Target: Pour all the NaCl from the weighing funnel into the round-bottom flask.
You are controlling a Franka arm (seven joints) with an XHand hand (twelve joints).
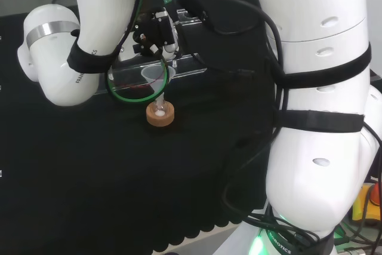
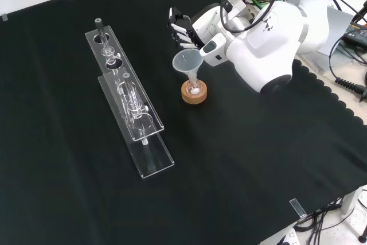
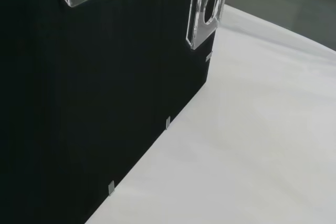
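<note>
**Front view: funnel sitting in the flask on its cork ring, hand just behind it**

Front view is showing one clear funnel (image 2: 188, 61) standing upright, its stem running down into the neck of one small round-bottom flask (image 2: 194, 88). The flask is sitting in one cork ring (image 2: 194, 94) on the black cloth (image 2: 241, 164). A little white material is showing at the bottom of the flask; how much cannot be told.

The hand (image 2: 182, 30) is hanging just beyond the funnel's cone, higher in this view, with the fingers (image 2: 178, 24) loosely bent and pointing left. Whether any fingertip is touching the funnel's rim cannot be told from here. In the head view the hand (image 1: 156, 33) is sitting directly above the funnel (image 1: 156, 76), a fingertip reaching down close to the rim, and the cork ring (image 1: 160, 116) is lying below with the flask (image 1: 160, 109) in it. Nothing is plainly wrapped in the fingers; the hold is not clear.

To the left in the front view, one long clear acrylic rack (image 2: 127, 97) is lying on the cloth, well apart from the cork ring, with several glass pieces in it; their number cannot be read.

Wrist view is looking past the rack's end (image 3: 206, 9) to the cloth's edge (image 3: 157, 129) and a white surface (image 3: 252, 145).
</note>
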